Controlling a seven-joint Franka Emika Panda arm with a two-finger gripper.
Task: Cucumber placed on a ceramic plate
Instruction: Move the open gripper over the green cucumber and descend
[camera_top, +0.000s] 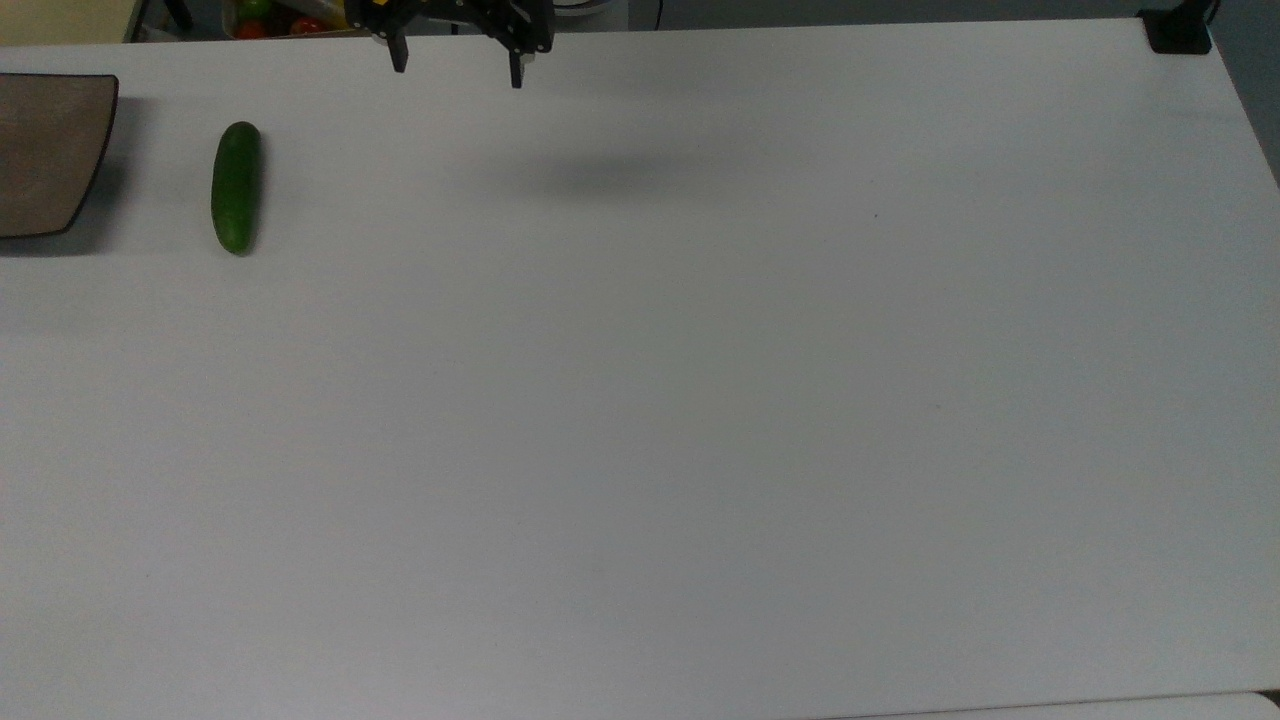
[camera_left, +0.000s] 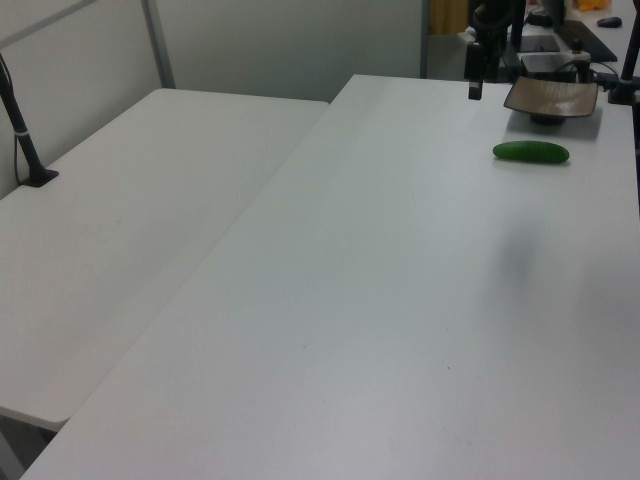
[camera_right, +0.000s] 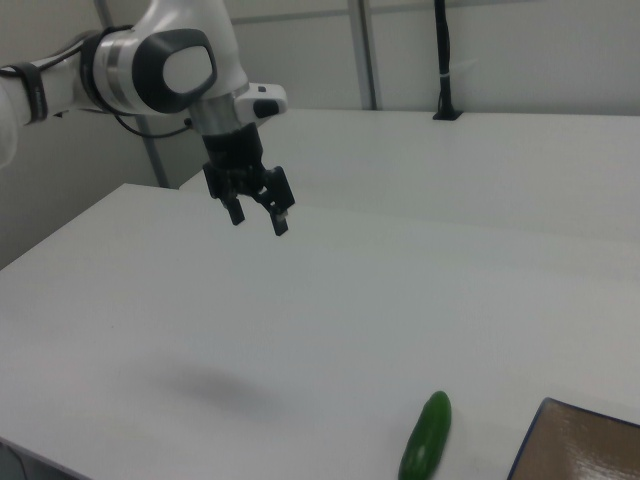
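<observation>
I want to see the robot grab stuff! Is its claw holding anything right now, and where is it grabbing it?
Nothing yet. The gripper hangs open and empty above the table, and the cucumber lies apart from it.

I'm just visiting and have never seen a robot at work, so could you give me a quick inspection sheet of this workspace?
Surface: white table, bare but for the job's things.
Job's things: cucumber lies on the table beside the ceramic plate, apart from it, not on it.
Clutter: bin of colourful items beyond the table's far edge.
Grippers: gripper open, holding nothing, hanging above the table.
Cables: a cable at a black post on the neighbouring table.
Surroundings: second white table, grey partitions.
</observation>
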